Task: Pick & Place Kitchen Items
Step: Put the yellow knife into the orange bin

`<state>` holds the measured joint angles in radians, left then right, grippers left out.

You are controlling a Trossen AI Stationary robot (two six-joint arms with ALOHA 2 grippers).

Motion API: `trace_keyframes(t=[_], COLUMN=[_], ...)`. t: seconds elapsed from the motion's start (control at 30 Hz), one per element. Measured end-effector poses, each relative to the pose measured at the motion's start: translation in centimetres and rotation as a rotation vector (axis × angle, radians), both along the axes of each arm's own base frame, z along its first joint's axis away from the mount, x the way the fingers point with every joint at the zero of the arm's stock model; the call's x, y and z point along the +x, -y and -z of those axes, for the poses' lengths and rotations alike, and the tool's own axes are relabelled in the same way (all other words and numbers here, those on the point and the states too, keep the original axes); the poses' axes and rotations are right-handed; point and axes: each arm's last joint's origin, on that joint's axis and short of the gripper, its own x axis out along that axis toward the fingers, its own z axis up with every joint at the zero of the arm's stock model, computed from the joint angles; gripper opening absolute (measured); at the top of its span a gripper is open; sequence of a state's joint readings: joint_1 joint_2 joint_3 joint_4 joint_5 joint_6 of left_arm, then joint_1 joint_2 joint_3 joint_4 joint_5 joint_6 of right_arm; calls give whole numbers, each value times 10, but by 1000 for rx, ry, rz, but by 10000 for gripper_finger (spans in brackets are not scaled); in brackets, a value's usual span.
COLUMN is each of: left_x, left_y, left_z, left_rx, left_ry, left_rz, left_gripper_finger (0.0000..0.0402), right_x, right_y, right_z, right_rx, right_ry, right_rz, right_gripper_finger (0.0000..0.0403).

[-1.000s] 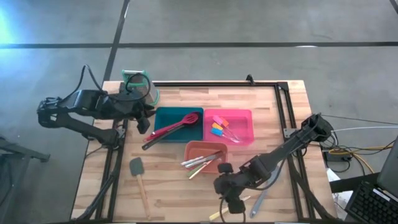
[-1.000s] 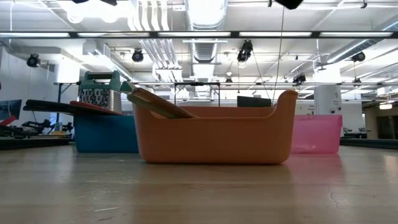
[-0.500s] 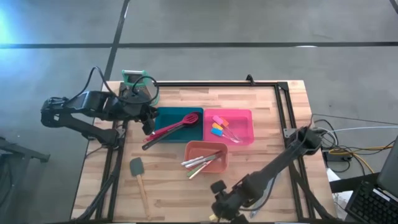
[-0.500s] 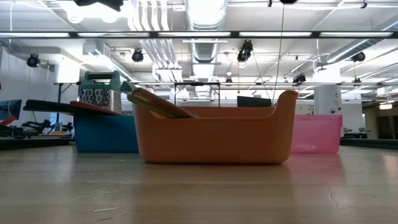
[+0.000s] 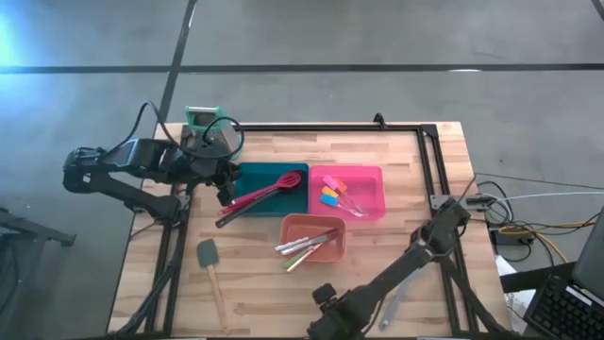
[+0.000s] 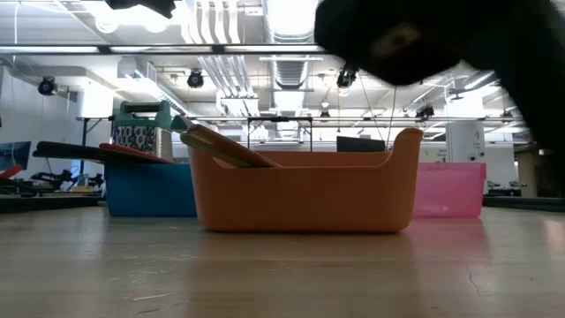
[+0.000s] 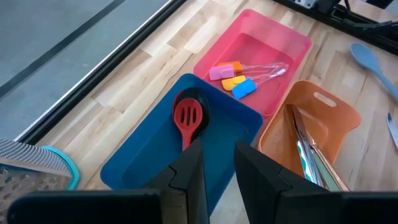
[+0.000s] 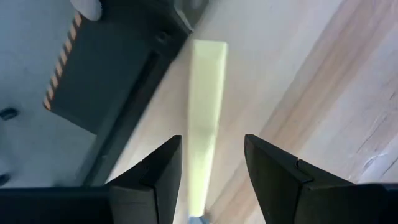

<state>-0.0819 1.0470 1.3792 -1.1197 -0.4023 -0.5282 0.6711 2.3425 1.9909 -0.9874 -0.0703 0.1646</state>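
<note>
The right gripper (image 5: 330, 326) is partly cut off at the table's (image 5: 377, 246) near edge in the high view. In the low view it is a dark blur. The pale yellow handle (image 8: 204, 118) between its fingers is blurred, its far end visible.

Setting. A light wooden table (image 5: 255, 293) with plank joints stands on a smooth grey concrete floor (image 5: 377, 38), which is crossed by a dark seam running left to right beyond the far edge of the table. A black metal frame (image 5: 429, 161) borders the table's far and right sides. Cables (image 5: 547, 227) trail over the floor at right. In the low view, an open ceiling carries white ducts (image 6: 212, 26), fluorescent light strips (image 6: 88, 49) and hanging fixtures (image 6: 350, 75).
</note>
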Motion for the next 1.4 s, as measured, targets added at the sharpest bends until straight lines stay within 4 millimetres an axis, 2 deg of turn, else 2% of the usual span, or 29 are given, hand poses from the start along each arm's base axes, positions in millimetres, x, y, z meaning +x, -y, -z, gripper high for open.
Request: trace_keyframes(t=[0.3, 0.43, 0.53, 0.7, 0.73, 0.9, 1.1, 1.4], left_x=[0, 0, 1, 1, 1, 1, 1, 1], left_y=[0, 0, 0, 0, 0, 0, 0, 0], left_z=[0, 0, 2, 3, 3, 3, 3, 4], left_rx=[-1, -3, -4, -12, -16, -16, -17, -17], left_ry=[-1, 1, -4, -6, -4, -4, -4, -5], left_rz=[0, -2, -3, -11, -14, -15, -16, -15], left_gripper_finger=[94, 94, 94, 94, 94, 94, 94, 94], right_x=[1, -2, -5, -7, -7, -6, -6, -17], right_y=[0, 0, 1, 4, 4, 4, 5, 26], right_z=[26, 35, 43, 51, 52, 46, 29, 15], right_rx=[-28, -43, -69, -69, -69, -62, -69, -203], right_ry=[-51, -26, -23, -37, -37, -31, 13, -72], right_rz=[37, 61, 75, 96, 96, 90, 83, 102], right_gripper_finger=[165, 150, 123, 44, 42, 42, 42, 42])
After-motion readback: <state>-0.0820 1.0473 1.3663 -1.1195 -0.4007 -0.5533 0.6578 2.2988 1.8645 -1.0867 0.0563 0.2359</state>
